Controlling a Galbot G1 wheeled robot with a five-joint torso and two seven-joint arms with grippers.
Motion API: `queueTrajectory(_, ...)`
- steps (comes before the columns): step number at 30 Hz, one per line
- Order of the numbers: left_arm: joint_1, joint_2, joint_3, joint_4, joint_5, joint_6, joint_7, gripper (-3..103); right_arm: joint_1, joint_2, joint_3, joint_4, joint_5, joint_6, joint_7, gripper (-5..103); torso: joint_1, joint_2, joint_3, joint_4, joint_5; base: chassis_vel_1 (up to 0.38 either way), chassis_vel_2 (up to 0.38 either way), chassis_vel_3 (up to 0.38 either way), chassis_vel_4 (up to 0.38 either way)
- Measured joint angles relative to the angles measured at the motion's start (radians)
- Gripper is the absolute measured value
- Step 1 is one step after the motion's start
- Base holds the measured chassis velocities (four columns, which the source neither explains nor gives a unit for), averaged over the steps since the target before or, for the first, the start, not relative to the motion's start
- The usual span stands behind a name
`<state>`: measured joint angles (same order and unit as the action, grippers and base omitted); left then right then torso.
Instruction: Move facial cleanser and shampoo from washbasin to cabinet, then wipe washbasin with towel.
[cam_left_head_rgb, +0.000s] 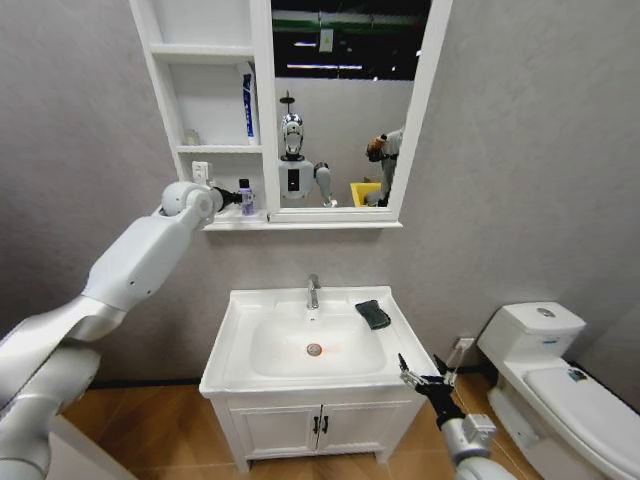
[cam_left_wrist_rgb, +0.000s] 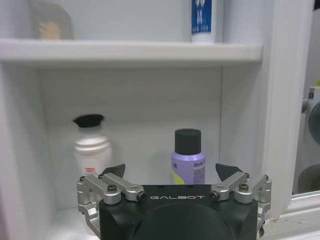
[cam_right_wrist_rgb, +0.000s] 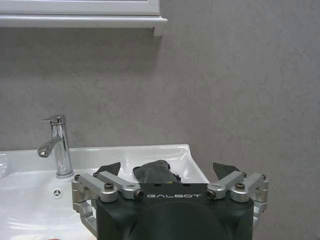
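Note:
My left gripper (cam_left_head_rgb: 232, 197) (cam_left_wrist_rgb: 171, 172) stands open at the cabinet's (cam_left_head_rgb: 263, 120) bottom shelf, just in front of a purple bottle with a black cap (cam_left_head_rgb: 245, 197) (cam_left_wrist_rgb: 188, 156) and apart from it. A white bottle with a black cap (cam_left_wrist_rgb: 91, 150) stands beside it. A blue and white tube (cam_left_head_rgb: 248, 105) (cam_left_wrist_rgb: 201, 17) stands on the shelf above. The labels do not show which is the facial cleanser or the shampoo. The dark towel (cam_left_head_rgb: 373, 313) (cam_right_wrist_rgb: 155, 171) lies on the washbasin's (cam_left_head_rgb: 235, 340) back right corner. My right gripper (cam_left_head_rgb: 425, 378) (cam_right_wrist_rgb: 167, 170) hangs open off the basin's front right corner.
The chrome tap (cam_left_head_rgb: 313, 290) (cam_right_wrist_rgb: 57, 145) stands at the back of the bowl. A white toilet (cam_left_head_rgb: 560, 380) is to the right, with a gap of wooden floor between it and the vanity doors (cam_left_head_rgb: 320, 425). A small jar (cam_left_head_rgb: 190, 137) sits on the middle shelf.

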<state>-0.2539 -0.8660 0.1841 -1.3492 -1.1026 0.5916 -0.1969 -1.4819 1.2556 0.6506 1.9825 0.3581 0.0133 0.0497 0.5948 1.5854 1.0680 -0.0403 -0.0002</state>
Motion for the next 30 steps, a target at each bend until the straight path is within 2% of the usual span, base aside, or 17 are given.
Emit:
queueTrajectory(1,0.068,0.075,-0.061,-0.108,0.000,-0.047,0.033,100,0.004,0.001,-0.003,-0.003,0.000,-0.001,0.003,100,0.000,0.000,0.000,0.0002,0.0001,0.000,0.000,0.000,0.000)
queueTrajectory(3,0.129,0.129,-0.108,-0.187,-0.008,-0.068,0.042,100,0.009,0.003,-0.004,-0.004,0.005,-0.004,0.012,100,0.000,0.000,0.000,0.0009,0.0002,0.000,0.000,0.000,0.000)
queueTrajectory(4,0.247,0.213,-0.174,-0.323,-0.013,-0.093,0.042,100,0.018,0.005,-0.010,-0.003,0.027,-0.017,0.029,100,-0.001,0.000,0.000,0.0019,-0.0004,0.000,0.000,0.000,0.000)
queueTrajectory(7,0.358,0.262,-0.235,-0.433,0.010,-0.112,0.036,100,0.026,0.007,-0.013,-0.003,0.040,-0.023,0.038,100,-0.001,0.000,0.000,0.0016,-0.0009,0.000,0.000,0.000,0.000)
queueTrajectory(9,0.642,0.311,-0.414,-0.622,0.117,-0.150,-0.033,100,0.046,0.015,-0.014,-0.005,0.046,-0.024,0.044,100,-0.001,0.000,0.000,-0.0002,0.0009,0.000,0.000,0.000,0.000)
queueTrajectory(10,0.642,0.311,-0.414,-0.622,0.117,-0.150,-0.033,100,0.046,0.015,-0.014,-0.005,0.046,-0.024,0.044,100,-0.001,0.000,0.000,-0.0002,0.0009,0.000,0.000,0.000,0.000)
queueTrajectory(11,0.821,0.299,-0.541,-0.702,0.197,-0.143,-0.070,100,0.051,0.018,-0.010,-0.001,0.045,-0.025,0.046,100,-0.001,0.000,0.000,-0.0001,0.0000,0.000,0.000,0.000,0.000)
queueTrajectory(13,1.085,0.243,-0.712,-0.802,0.324,-0.153,-0.074,100,0.056,0.017,0.002,0.013,0.039,-0.033,0.052,100,0.000,0.000,0.000,-0.0003,0.0000,0.000,0.000,0.000,0.000)
queueTrajectory(14,1.085,0.243,-0.712,-0.802,0.324,-0.153,-0.074,100,0.056,0.017,0.002,0.013,0.039,-0.033,0.052,100,0.000,0.000,0.000,-0.0003,0.0000,0.000,0.000,0.000,0.000)
queueTrajectory(16,1.324,0.160,-0.866,-0.870,0.451,-0.203,-0.032,100,0.057,0.010,0.008,0.028,0.037,-0.046,0.057,100,0.000,0.000,0.000,-0.0005,0.0002,0.000,0.000,0.000,0.000)
queueTrajectory(17,1.324,0.160,-0.866,-0.870,0.451,-0.203,-0.032,100,0.057,0.010,0.008,0.028,0.037,-0.046,0.057,100,0.000,0.000,0.000,-0.0005,0.0002,0.000,0.000,0.000,0.000)
queueTrajectory(20,1.712,-0.073,-1.068,-0.940,0.641,-0.296,0.135,100,0.046,0.000,0.002,0.054,0.026,-0.055,0.048,100,0.000,0.000,0.000,0.0009,-0.0005,0.000,0.000,0.000,0.000)
queueTrajectory(23,1.766,-0.118,-1.096,-0.950,0.665,-0.307,0.162,100,0.043,0.001,0.000,0.058,0.022,-0.055,0.042,100,-0.001,0.000,0.000,0.0012,0.0002,0.000,0.000,0.000,0.000)
queueTrajectory(25,1.897,-0.275,-1.149,-0.988,0.737,-0.341,0.243,100,0.030,0.017,-0.006,0.081,-0.004,-0.043,0.021,100,-0.001,0.000,0.000,0.0003,0.0006,0.000,0.000,0.000,0.000)
queueTrajectory(26,1.897,-0.275,-1.149,-0.988,0.737,-0.341,0.243,100,0.030,0.017,-0.006,0.081,-0.004,-0.043,0.021,100,-0.001,0.000,0.000,0.0003,0.0006,0.000,0.000,0.000,0.000)
queueTrajectory(28,1.941,-0.403,-1.144,-1.004,0.788,-0.352,0.279,100,0.014,0.029,-0.006,0.099,-0.027,-0.023,0.004,100,-0.001,0.000,0.000,0.0002,0.0006,0.000,0.000,0.000,0.000)
queueTrajectory(30,1.948,-0.454,-1.137,-1.007,0.805,-0.354,0.290,100,0.004,0.034,-0.003,0.105,-0.035,-0.014,-0.001,100,0.000,0.000,0.000,0.0002,0.0004,0.000,0.000,0.000,0.000)
